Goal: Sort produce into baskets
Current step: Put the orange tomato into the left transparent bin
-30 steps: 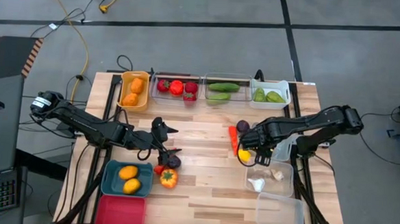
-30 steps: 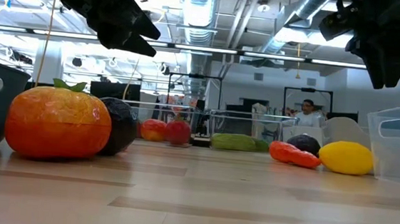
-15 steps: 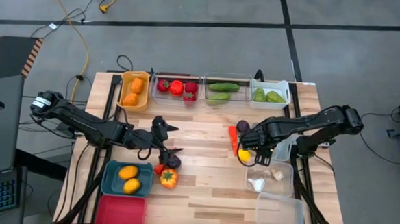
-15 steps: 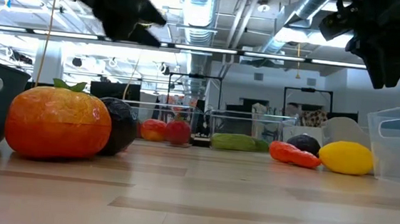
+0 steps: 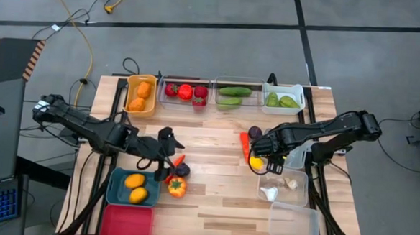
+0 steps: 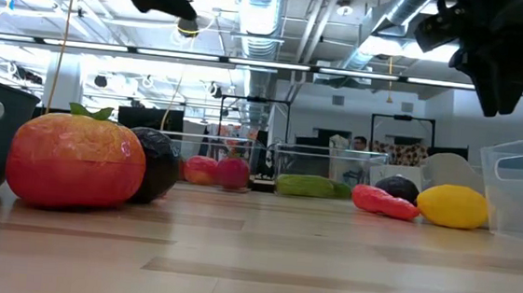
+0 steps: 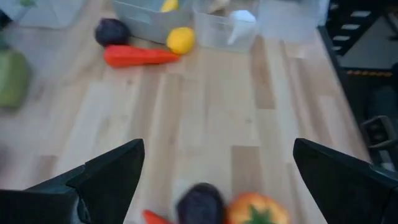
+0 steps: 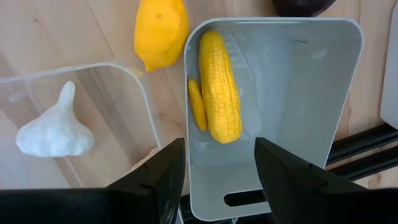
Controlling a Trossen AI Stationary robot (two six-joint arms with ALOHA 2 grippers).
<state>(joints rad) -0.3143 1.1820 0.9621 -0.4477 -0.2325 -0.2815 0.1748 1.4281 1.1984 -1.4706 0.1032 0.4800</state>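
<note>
Two arms work over the bench. The left end effector [image 5: 170, 161] hangs wide open and empty above the orange tomato [image 5: 177, 187] and dark purple fruit [image 5: 182, 170] near the front-left teal bin [image 5: 114, 187]. The right end effector [image 5: 265, 155], partly open and empty, hovers over the white bin [image 8: 298, 93] holding corn [image 8: 219, 87] by the right edge.

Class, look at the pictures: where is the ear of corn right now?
In the right wrist view the corn lies inside the white bin, beside a thin yellow piece, with the lemon just outside on the table.
</note>
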